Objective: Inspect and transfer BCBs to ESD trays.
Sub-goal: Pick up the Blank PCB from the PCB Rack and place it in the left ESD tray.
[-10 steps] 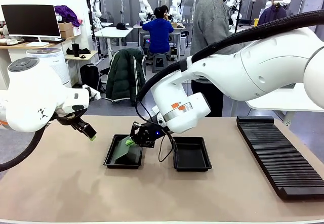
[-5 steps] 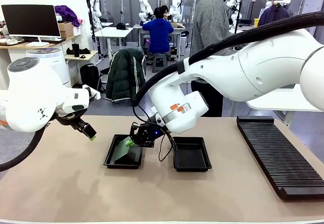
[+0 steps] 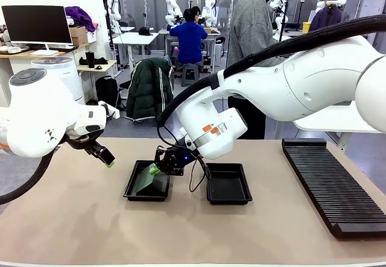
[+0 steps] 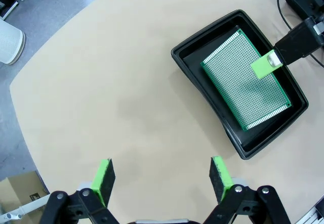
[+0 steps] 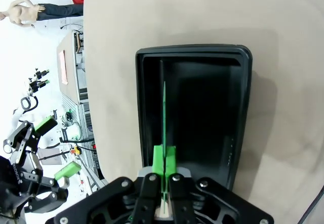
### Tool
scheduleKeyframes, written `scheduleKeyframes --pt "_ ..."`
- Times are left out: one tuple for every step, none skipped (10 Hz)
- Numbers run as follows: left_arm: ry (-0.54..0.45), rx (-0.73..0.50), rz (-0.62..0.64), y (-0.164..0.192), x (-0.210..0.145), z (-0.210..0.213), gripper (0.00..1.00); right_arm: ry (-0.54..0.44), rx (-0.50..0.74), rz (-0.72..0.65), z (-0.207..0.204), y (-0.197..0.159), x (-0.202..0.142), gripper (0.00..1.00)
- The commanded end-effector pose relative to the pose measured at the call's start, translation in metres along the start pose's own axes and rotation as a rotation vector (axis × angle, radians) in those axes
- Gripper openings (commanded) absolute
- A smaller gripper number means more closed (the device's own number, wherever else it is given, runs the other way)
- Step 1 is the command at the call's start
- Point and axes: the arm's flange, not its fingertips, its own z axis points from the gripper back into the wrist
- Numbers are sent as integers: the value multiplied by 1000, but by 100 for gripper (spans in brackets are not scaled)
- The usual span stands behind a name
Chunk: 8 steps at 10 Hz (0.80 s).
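Right gripper (image 5: 164, 155): clamped on board (image 4: 238, 87) edge, board tilted inside tray (image 4: 205, 36) | Left gripper (image 4: 162, 176): wide open, empty, over bench (image 4: 101, 82) beside tray | Risk: release it while tilted and your board may drop hard or catch the tray rim.

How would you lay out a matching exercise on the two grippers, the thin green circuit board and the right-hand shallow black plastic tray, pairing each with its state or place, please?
Things:
1. left gripper
2. right gripper
3. thin green circuit board
4. right-hand shallow black plastic tray

States or places:
A. bare floor, nothing in it
B. open, above the beige table
C. shut on the board's edge
D. slanted inside the left-hand black tray

Pairs: 1-B, 2-C, 3-D, 4-A
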Motion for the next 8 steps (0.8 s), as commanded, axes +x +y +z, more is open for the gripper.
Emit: scheduleKeyframes --pt "-5 6 11 2 0 -3 100 -4 10 4 1 0 -2 2" --pt "-5 6 11 2 0 -3 100 -4 10 4 1 0 -2 2" --pt "-5 6 11 2 0 -3 100 0 0 0 0 0 0 2" --pt "-5 6 11 2 0 -3 100 0 -9 4 -2 2 1 2" --pt "-5 6 11 2 0 -3 100 -9 -12 4 -2 4 1 12" --pt "-5 6 11 2 0 -3 100 -10 -16 5 -2 5 1 21" --pt "-5 6 11 2 0 -3 100 -12 -28 3 -3 8 0 30" --pt "-5 6 11 2 0 -3 100 -9 -33 0 -3 9 0 39"
